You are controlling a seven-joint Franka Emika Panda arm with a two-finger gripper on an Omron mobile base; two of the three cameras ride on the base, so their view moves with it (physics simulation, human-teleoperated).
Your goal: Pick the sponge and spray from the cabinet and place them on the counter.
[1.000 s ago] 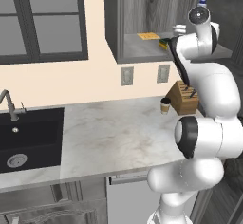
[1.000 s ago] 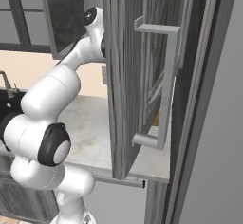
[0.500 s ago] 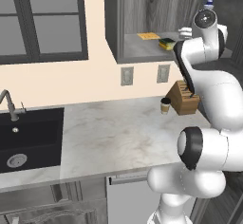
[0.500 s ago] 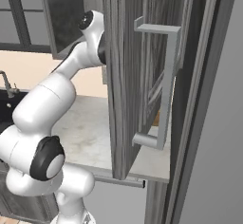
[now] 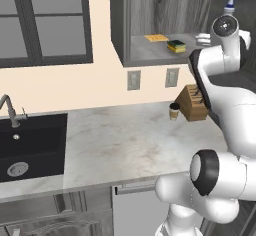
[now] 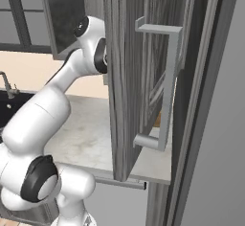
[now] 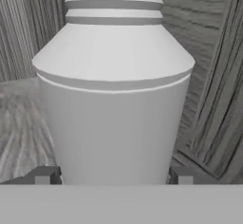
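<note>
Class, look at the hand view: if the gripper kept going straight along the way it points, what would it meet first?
The spray bottle's pale body. It stands dead ahead, between the gripper's open fingertips, inside the cabinet. How small the remaining gap is cannot be judged from this view.

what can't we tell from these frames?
- Spray bottle: hand view cuts off its trigger and base; left base view shows just its nozzle above the arm.
- Claw: only the two fingertips show, either side of the bottle; contact can't be judged.
- Cabinet interior: right base view, blocked by the open door.
- Sponge: left base view, too small for detail.
</note>
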